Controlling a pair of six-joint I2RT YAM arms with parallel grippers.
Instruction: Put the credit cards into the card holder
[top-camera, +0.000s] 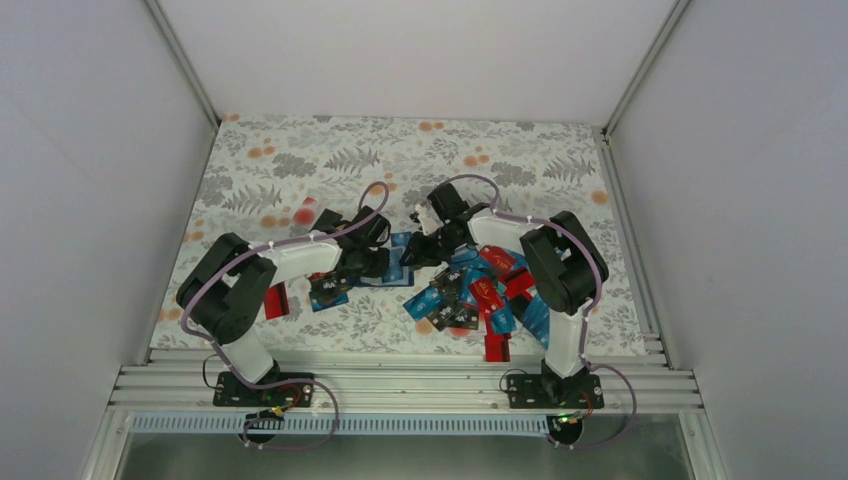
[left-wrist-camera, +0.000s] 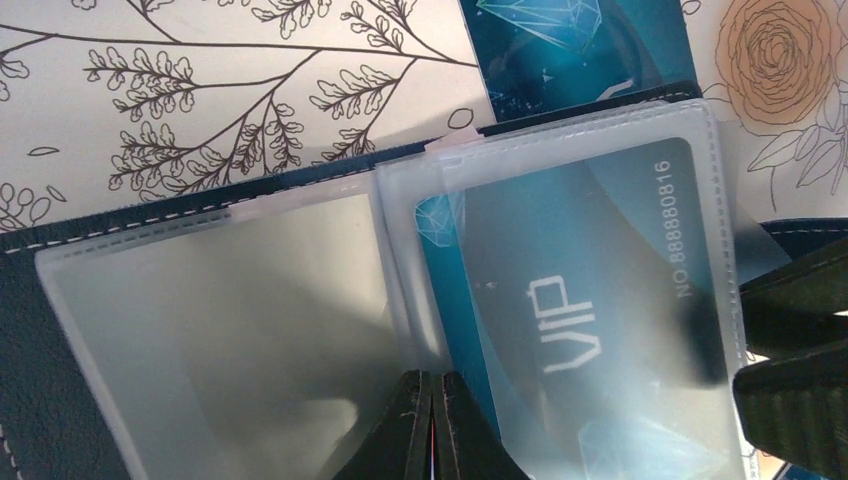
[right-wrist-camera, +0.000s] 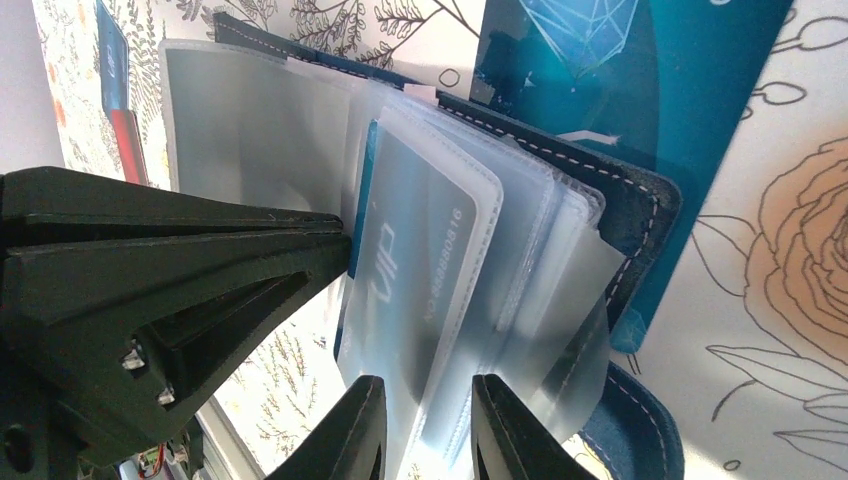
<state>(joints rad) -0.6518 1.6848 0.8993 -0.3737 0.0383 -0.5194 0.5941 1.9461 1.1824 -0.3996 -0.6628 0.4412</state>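
Note:
The card holder (top-camera: 398, 262) lies open on the flowered cloth, with a navy cover (right-wrist-camera: 625, 205) and clear sleeves (left-wrist-camera: 220, 300). A teal VIP credit card (left-wrist-camera: 570, 300) sits inside one sleeve and also shows in the right wrist view (right-wrist-camera: 400, 250). My left gripper (left-wrist-camera: 432, 385) is shut, its tips on the sleeves at the fold. My right gripper (right-wrist-camera: 430, 425) is part open around the free edge of several sleeves, including the one with the card. Another teal card (left-wrist-camera: 570, 40) lies under the holder's far edge. Many loose credit cards (top-camera: 480, 290) lie in a pile to the right.
A red card (top-camera: 497, 347) lies at the near table edge by the right arm's base. Another red card (top-camera: 277, 298) lies beside the left arm. The two grippers (top-camera: 372, 258) (top-camera: 420, 252) are close together over the holder. White walls enclose the table.

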